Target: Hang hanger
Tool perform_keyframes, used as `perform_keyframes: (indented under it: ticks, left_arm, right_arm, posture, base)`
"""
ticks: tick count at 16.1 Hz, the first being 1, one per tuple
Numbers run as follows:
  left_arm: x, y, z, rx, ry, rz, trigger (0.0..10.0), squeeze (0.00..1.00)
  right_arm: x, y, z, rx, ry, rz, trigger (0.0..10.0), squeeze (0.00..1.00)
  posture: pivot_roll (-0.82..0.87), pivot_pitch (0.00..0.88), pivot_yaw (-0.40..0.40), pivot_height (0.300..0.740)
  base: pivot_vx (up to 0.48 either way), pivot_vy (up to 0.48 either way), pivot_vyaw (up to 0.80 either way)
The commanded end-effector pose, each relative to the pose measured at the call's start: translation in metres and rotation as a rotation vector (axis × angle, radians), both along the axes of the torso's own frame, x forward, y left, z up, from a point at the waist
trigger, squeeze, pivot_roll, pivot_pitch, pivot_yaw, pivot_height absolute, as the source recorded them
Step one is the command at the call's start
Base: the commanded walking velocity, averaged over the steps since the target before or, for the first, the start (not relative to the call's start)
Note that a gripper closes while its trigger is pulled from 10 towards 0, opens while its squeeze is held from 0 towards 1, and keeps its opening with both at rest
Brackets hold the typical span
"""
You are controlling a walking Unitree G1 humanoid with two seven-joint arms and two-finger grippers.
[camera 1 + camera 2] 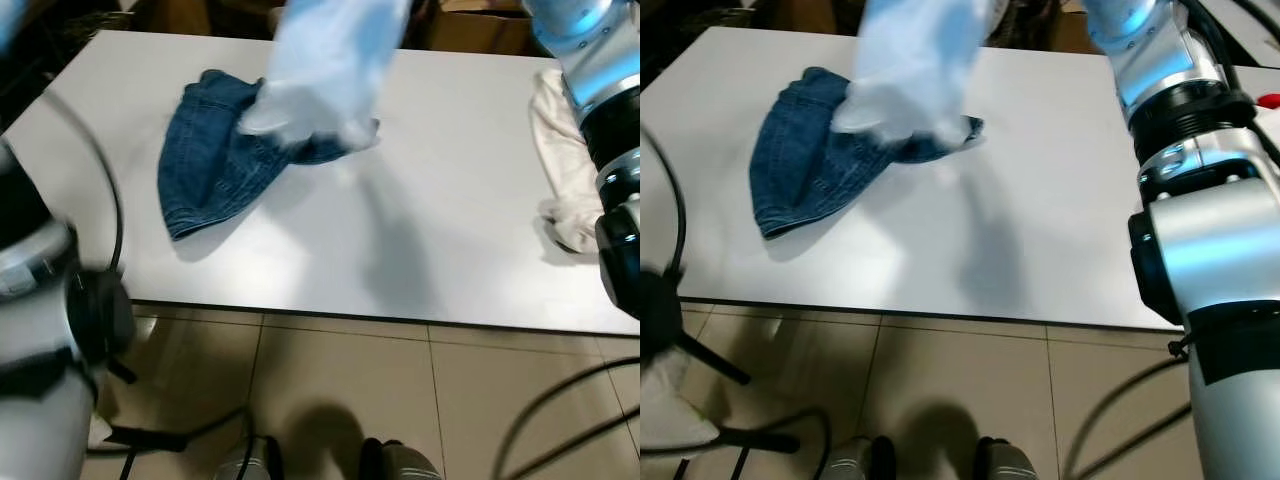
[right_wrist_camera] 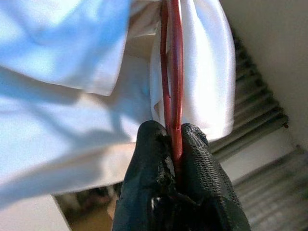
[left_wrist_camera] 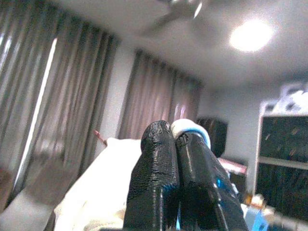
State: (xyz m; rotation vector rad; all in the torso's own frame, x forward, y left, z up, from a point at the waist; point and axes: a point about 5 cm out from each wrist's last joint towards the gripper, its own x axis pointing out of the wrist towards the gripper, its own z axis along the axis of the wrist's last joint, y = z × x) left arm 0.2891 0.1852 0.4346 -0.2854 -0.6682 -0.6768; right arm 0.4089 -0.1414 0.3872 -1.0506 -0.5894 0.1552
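A pale blue shirt (image 1: 330,60) hangs blurred in the air above the far side of the white table (image 1: 450,230). In the right wrist view the shirt (image 2: 57,96) is draped over a thin red hanger (image 2: 174,72), and my right gripper (image 2: 171,127) is shut on the hanger's wire. The right arm (image 1: 1180,110) reaches up along the right side. My left gripper (image 3: 174,132) points up toward the ceiling with its fingers pressed together, a small white and blue thing just behind the tips. The left arm (image 1: 40,300) is low at the left.
A blue denim garment (image 1: 215,160) lies crumpled on the table under the shirt. A cream garment (image 1: 565,160) lies at the table's right edge. Cardboard boxes (image 1: 480,25) stand behind the table. Black cables (image 1: 560,400) run over the tiled floor by my feet (image 1: 390,460).
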Motion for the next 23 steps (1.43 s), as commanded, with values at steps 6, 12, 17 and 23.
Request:
perform_keyframes:
  ticks: [6, 12, 17, 23]
  left_arm:
    - [0.041, -0.024, -0.164, 0.46, 0.386, 0.334, 10.0, 0.0]
    - [0.049, -0.019, -0.2, 0.505, 0.43, 0.446, 10.0, 0.0]
    - [0.081, -0.008, -0.076, 0.088, 0.163, 0.49, 10.0, 0.0]
    - [0.105, 0.009, -0.124, 0.204, 0.269, 0.702, 10.0, 0.0]
  right_arm:
    - [0.003, -0.008, -0.16, -0.174, 0.508, 0.024, 10.0, 0.0]
    - [-0.02, -0.036, -0.217, -0.058, 0.715, 0.118, 10.0, 0.0]
    - [-0.032, -0.048, -0.214, -0.027, 0.771, 0.275, 10.0, 0.0]
    - [-0.058, -0.08, -0.161, -0.078, 0.764, 0.536, 10.0, 0.0]
  posture:
    - [-0.04, 0.129, 0.002, 0.74]
    - [-0.06, 0.13, 0.026, 0.74]
    - [-0.06, 0.12, 0.034, 0.74]
    - [-0.08, 0.13, 0.049, 0.74]
  base:
    - [0.0, 0.0, 0.0]
    - [0.0, 0.0, 0.0]
    - [0.0, 0.0, 0.0]
    - [0.0, 0.0, 0.0]
